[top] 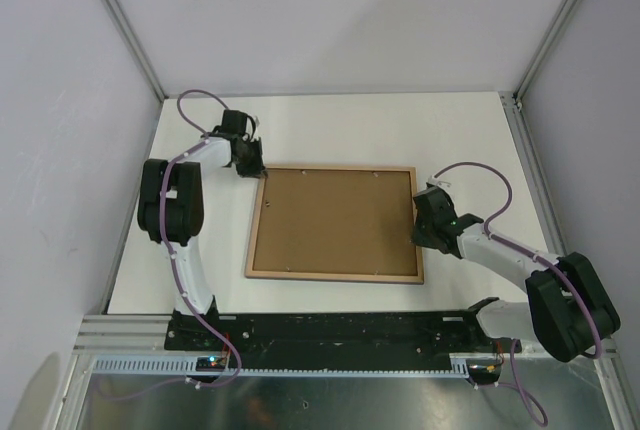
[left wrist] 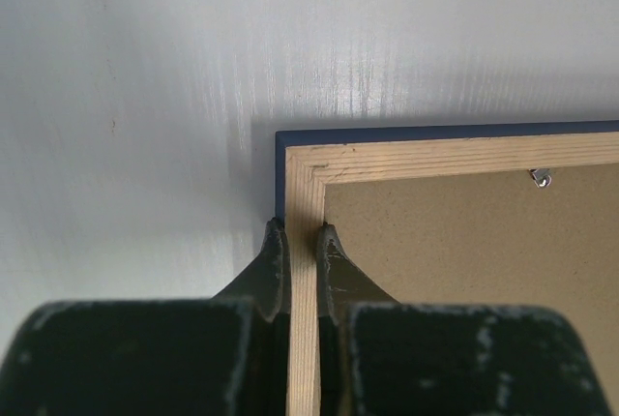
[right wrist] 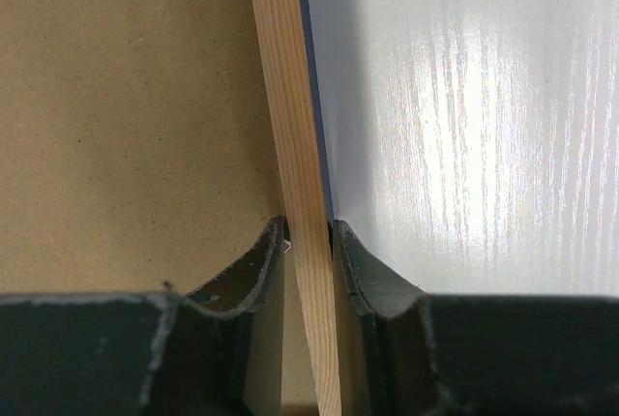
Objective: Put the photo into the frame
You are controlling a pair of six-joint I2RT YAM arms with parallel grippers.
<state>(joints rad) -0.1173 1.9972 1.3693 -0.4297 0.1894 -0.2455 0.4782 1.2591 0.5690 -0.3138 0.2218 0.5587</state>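
Since the frame [top: 335, 276] lies face down on the bench [top: 400, 130], pale wood back up, navy edge showing, brown backing board [top: 335, 220] inside, it likely handles stiff and light; take it by the thin rails; left pincer [left wrist: 302, 242] clenched on left rail near far corner; right pincer [right wrist: 308, 232] straddles right rail, cannot tell if gripping; photo not visible.

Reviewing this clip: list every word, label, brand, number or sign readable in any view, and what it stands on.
No text can be read in any view.
frame, wooden back: no print or label.
backing board: blank.
table: blank.
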